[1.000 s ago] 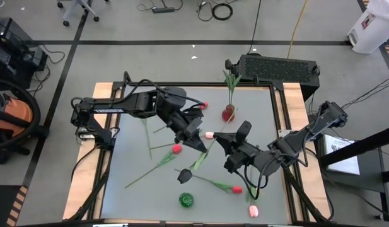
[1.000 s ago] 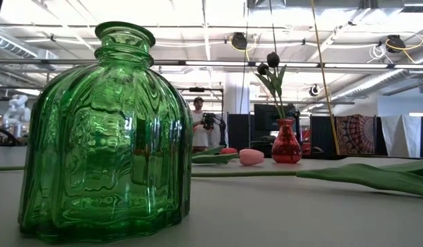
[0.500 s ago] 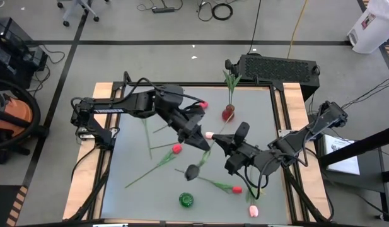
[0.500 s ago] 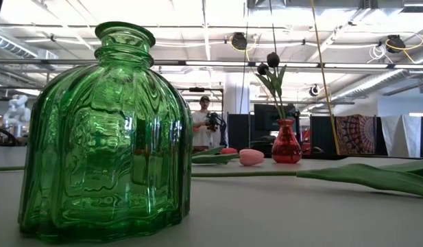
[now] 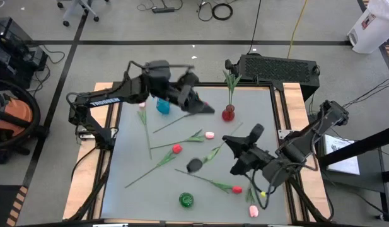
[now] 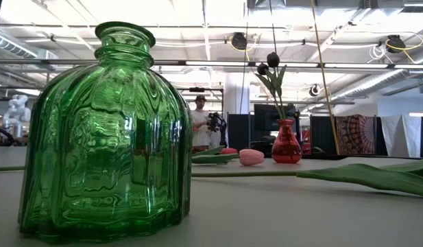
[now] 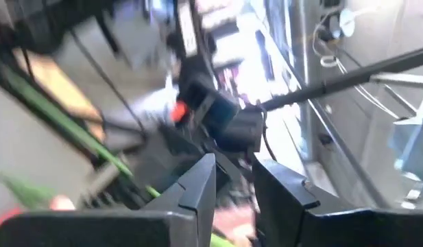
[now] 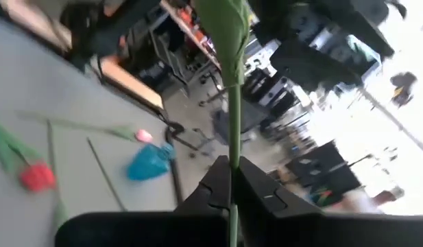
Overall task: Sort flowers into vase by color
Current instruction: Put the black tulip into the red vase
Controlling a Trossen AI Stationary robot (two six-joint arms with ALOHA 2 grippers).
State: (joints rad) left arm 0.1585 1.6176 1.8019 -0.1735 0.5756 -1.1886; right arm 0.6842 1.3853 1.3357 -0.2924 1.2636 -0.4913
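One black tulip [image 5: 195, 165] | right claw [image 8: 230, 180] pinches stem | stem runs straight out from claw

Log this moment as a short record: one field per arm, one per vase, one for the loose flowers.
left gripper: raised near the red vase, nothing between its fingers
right gripper: shut on a green stem whose black tulip is held high above the table
red vase: far side, two black tulips in it
green vase: near edge, no flowers
blue vase: under left arm
loose flowers: red and pink tulips lying on table
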